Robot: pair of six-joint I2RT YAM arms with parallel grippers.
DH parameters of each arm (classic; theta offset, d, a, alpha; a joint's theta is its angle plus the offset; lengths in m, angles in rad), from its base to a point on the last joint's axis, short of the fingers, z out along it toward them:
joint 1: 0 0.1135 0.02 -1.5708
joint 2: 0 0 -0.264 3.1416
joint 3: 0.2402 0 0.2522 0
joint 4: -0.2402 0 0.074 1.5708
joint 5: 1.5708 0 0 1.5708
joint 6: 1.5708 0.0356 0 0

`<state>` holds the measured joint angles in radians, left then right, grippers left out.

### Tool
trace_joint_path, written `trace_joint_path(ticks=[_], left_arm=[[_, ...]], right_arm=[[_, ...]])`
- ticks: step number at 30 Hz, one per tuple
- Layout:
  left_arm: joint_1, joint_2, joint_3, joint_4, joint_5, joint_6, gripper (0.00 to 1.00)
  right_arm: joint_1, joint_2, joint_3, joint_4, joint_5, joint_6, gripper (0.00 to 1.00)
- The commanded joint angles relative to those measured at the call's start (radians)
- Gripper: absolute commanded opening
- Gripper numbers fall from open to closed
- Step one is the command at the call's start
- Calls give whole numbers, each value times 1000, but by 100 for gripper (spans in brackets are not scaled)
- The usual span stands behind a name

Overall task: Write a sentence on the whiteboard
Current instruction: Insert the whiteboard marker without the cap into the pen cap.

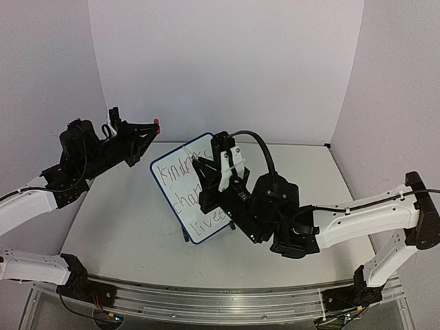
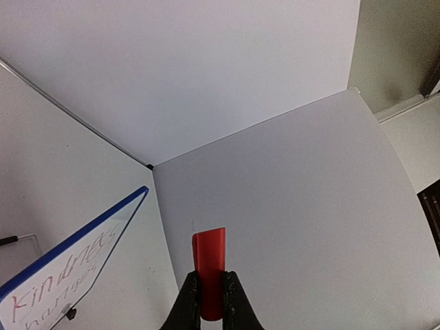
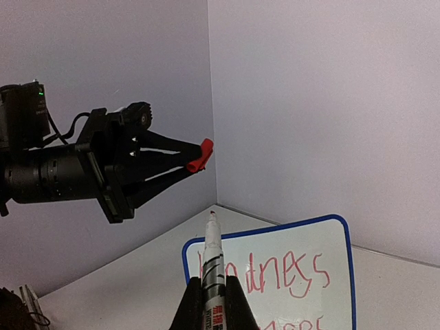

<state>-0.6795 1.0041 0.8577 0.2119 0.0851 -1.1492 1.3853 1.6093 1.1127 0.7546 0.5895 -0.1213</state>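
The whiteboard (image 1: 180, 184), blue-framed, stands tilted at mid-table. The sentence (image 1: 189, 199) runs across it in three red handwritten lines; the right wrist view shows its first word "kindness" (image 3: 289, 271). My right gripper (image 1: 210, 170) hovers just in front of the board's upper right part, shut on a marker (image 3: 212, 268) whose bare red tip points up past the board's top edge. Up and to the board's left, my left gripper (image 1: 155, 128) is shut on the marker's red cap (image 2: 209, 265), clear of the board (image 2: 69, 275).
White enclosure walls (image 1: 227, 69) close in the back and both sides of the table (image 1: 117, 220). A metal rail (image 1: 220, 302) runs along the near edge by the arm bases. A black cable (image 1: 258, 148) arches over the right wrist.
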Motion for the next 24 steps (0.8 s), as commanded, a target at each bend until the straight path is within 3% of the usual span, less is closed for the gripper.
trace_joint_path(ticks=[1,24], left_arm=[[-57,15,19,160,-67,-33,0],[-129,53,-21,197,-129,-58,0]], right_arm=[[2,70,85,87,48,-58,0],[2,197,220,112,141,-138,0]])
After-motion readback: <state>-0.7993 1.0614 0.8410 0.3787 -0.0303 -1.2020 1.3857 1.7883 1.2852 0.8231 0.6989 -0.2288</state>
